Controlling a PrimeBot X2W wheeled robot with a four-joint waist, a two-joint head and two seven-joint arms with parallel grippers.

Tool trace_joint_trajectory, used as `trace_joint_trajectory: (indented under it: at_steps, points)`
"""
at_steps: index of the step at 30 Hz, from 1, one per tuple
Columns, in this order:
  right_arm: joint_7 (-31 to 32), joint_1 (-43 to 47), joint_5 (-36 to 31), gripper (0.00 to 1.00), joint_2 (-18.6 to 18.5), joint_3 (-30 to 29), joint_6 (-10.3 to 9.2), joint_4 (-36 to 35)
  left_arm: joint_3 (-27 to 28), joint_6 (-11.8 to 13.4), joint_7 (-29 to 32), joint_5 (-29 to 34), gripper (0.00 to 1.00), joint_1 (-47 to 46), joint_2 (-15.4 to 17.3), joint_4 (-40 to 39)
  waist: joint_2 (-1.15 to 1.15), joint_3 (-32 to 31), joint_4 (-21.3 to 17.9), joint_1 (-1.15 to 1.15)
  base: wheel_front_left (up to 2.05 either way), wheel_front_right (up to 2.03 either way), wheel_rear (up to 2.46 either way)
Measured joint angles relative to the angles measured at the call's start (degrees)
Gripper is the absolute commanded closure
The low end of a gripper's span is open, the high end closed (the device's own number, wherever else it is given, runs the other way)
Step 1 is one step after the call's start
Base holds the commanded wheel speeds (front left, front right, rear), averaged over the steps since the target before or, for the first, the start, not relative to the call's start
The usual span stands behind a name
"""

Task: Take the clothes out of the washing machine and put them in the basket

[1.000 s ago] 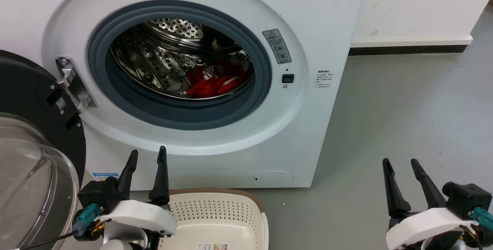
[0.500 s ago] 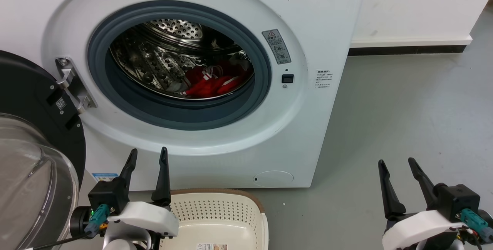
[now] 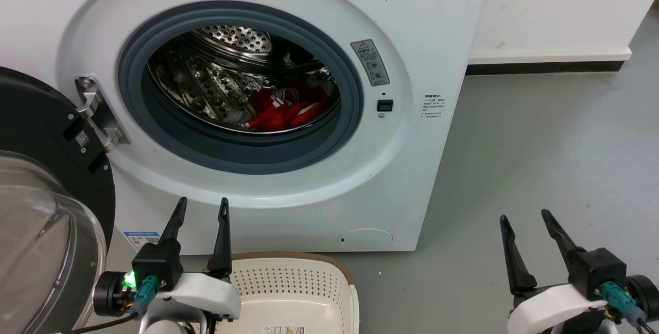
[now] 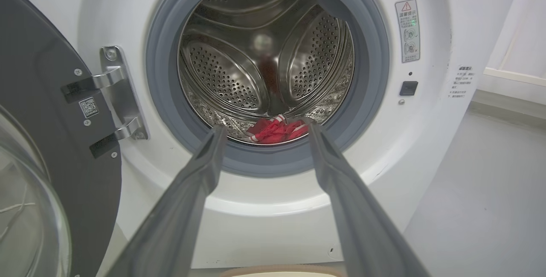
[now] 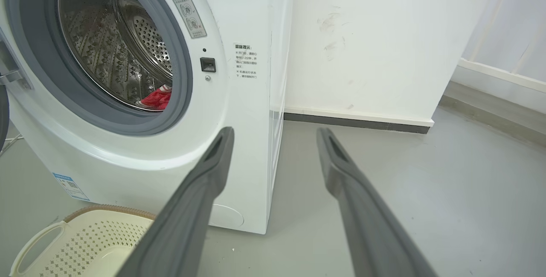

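Clothes, a red heap with white trim, lie low inside the washing machine, toward the right of its porthole. The visible part of the basket holds none of them, so I judge the whole job is ahead. At the washing machine's left the door hangs swung open on its hinge; an arm reaching in from that side could knock the door or catch the hinge bracket. Just in front of the washing machine, below the left of the porthole, the left gripper hovers with its jaws spread and nothing between them, aimed at the porthole. In its wrist view the heap sits between the two fingertips, well beyond them. The risk there is the grey gasket: a low entry might scrape its lip. A shallow pinch could lift only a fold, letting a garment slip, snag on the gasket or drop to the floor. The basket stands close against the washing machine's foot, under the porthole, so a garment dragged far out or sideways may miss its rim. Off the washing machine's right front corner the right gripper hangs over bare floor, likewise parted and empty. Swinging it across could bump that corner or cross the other arm.
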Motion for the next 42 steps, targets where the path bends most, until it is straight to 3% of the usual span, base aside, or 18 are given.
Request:
trace_joint_trajectory:
  at_steps: [11,42]
  points:
    - [-0.83,0.24,-4.27,0.0,0.0,0.67,0.0,-0.14,-0.13,0.65,-0.99,3.67,0.0,0.02,0.02,0.49,0.0,-0.07,-0.1,0.0,0.0,0.0,0.0]
    - [-1.05,-0.41,-3.18,0.0,-0.01,1.77,0.0,0.32,1.15,0.36,-1.15,1.97,0.0,-2.52,-0.13,4.98,0.0,0.94,-1.81,0.0,0.0,0.0,0.0]
